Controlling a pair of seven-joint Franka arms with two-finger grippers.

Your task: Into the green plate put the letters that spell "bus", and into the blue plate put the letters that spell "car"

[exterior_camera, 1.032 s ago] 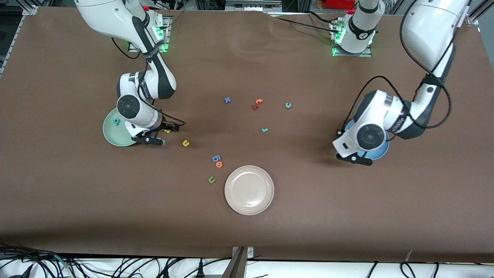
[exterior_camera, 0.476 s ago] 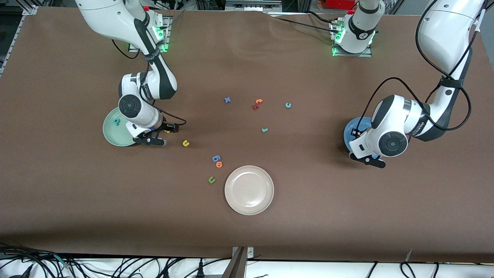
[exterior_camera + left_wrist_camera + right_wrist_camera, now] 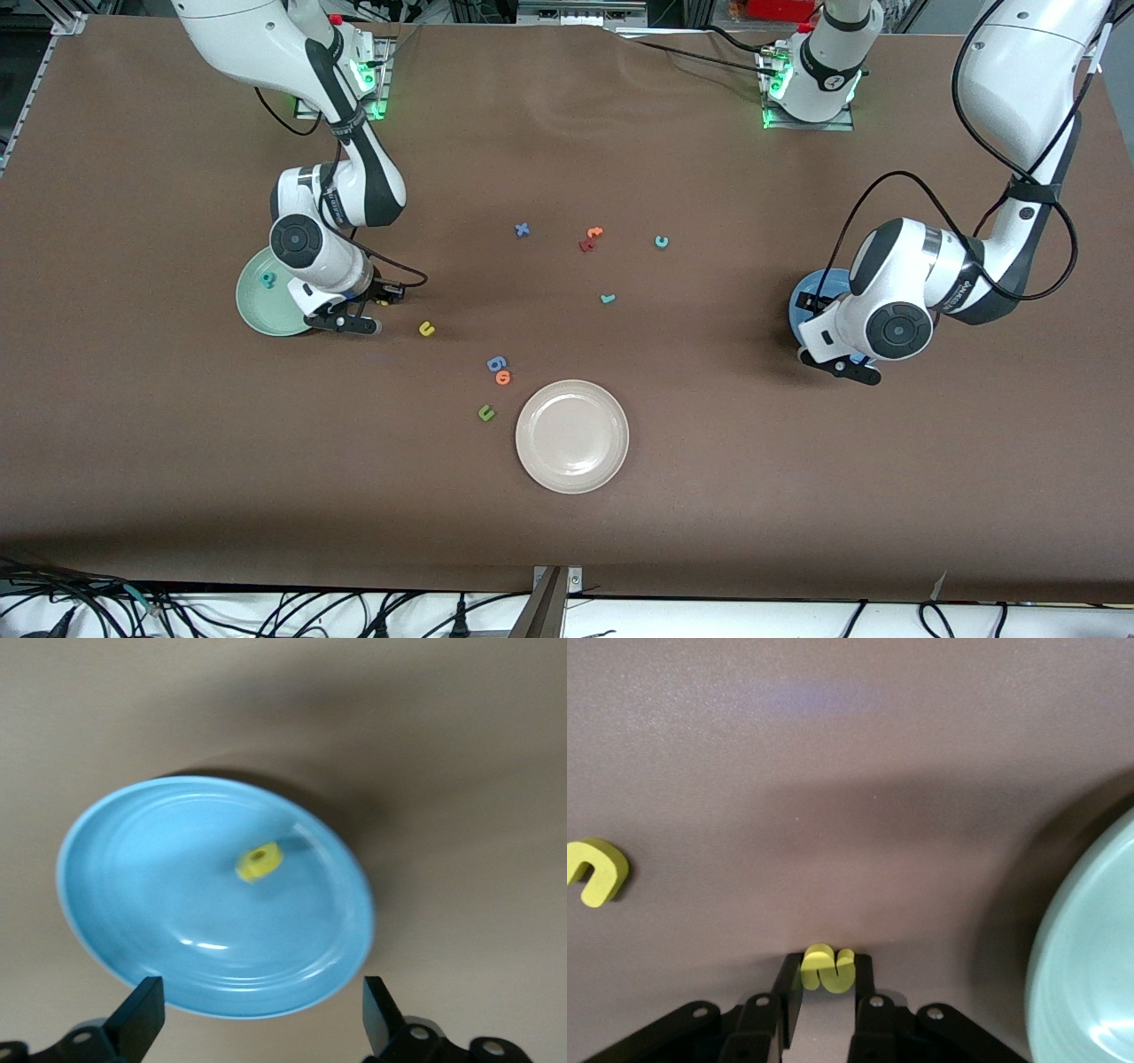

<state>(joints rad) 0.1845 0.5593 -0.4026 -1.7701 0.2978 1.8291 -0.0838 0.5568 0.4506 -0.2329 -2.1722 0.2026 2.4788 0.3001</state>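
Tabletop (image 3: pixel 177 443): right pincer (image 3: pixel 824 988) clamps yellow "s" (image 3: pixel 827 967); left pincer (image 3: pixel 261 1019), spread, over blue plate (image 3: pixel 133 904).

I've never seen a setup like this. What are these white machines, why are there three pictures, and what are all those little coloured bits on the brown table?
These are two white robot arms, each ending in a two-finger gripper. The big picture looks down from a high camera facing them; the other two come from cameras on each arm's wrist.

Small toy letters lie on the brown table, among them a yellow "u", a teal "c" and a teal "r". There are three plates: pale green, blue and beige-white. A teal "b" lies in the green one.

The right gripper, low beside the green plate, is shut on a yellow "s". The left gripper hangs open over the blue plate, where a yellow "a" lies.
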